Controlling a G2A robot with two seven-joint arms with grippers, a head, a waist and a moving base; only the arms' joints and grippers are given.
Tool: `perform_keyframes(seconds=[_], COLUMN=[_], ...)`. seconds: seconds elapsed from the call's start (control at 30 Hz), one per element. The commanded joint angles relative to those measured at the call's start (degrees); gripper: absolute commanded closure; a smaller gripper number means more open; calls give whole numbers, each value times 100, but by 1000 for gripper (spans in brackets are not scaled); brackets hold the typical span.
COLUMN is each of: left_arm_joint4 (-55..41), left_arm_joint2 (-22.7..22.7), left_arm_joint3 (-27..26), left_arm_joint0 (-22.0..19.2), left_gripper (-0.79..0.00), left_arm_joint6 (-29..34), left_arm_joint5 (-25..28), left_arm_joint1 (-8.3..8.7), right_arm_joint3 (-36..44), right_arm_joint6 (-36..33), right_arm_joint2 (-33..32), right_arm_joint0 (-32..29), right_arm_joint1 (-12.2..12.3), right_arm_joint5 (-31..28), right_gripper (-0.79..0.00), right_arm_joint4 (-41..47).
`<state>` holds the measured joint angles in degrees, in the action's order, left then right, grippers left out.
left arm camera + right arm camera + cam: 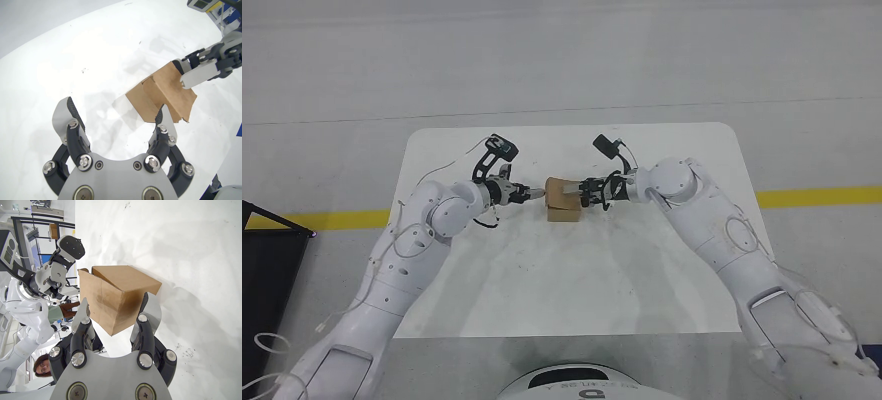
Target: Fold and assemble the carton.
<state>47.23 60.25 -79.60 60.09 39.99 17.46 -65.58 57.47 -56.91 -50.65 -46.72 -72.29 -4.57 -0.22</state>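
Right gripper (115, 299) is clamped on a corner of the carton (117, 289), steadying it on the table (572, 290). Left gripper (116, 102), spread wide, sits just beside the opposite end, probably ready to fold a flap.

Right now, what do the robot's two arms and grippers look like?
Both arms, left arm and right arm, have glossy white rounded shells with thin cables along them. The left gripper and right gripper match: curved silver-grey fingers with black textured pads, black linkages, silver bolts, grey base plate.
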Motion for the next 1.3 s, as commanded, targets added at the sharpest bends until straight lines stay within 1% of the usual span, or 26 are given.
perform_keyframes(seconds=[0.0,0.2,0.37,0.57,0.67,0.77,0.8,0.87,1.03,1.1,1.27], left_arm_joint4=[48,-30,-119,-145,-174,-137,-127,-111,-119,-117,-90], left_arm_joint2=[-44,-208,-217,-281,-246,-154,-123,-77,-60,-62,-112], left_arm_joint3=[91,206,228,235,274,299,304,294,232,230,284], left_arm_joint0=[-53,-173,-264,-254,-277,-279,-266,-240,-168,-165,-189], left_gripper=[-760,-760,-763,-770,-767,-767,-767,-767,-773,-770,-767], left_arm_joint6=[-29,-86,-114,-65,-94,-109,-104,-91,-26,-8,16], left_arm_joint5=[-25,-41,-47,-9,-37,-34,-18,9,36,28,43], left_arm_joint1=[-15,-78,-104,-122,-125,-105,-96,-82,-71,-71,-84], right_arm_joint3=[-1,-44,-103,-155,-190,-218,-222,-233,-264,-251,-238], right_arm_joint6=[-3,6,4,13,14,26,35,22,-20,-37,-42], right_arm_joint2=[4,22,71,117,89,34,6,-54,-171,-188,-193], right_arm_joint0=[3,25,67,111,106,90,77,48,-18,-53,-187], right_arm_joint1=[-3,-15,-40,-70,-72,-71,-70,-65,-52,-49,-46], right_arm_joint5=[-8,55,89,83,15,-30,-48,-68,0,38,16], right_gripper=[-526,-533,-529,-526,-539,-579,-619,-653,-646,-631,-634], right_arm_joint4=[-5,-42,-71,-88,-29,79,140,271,518,570,642])
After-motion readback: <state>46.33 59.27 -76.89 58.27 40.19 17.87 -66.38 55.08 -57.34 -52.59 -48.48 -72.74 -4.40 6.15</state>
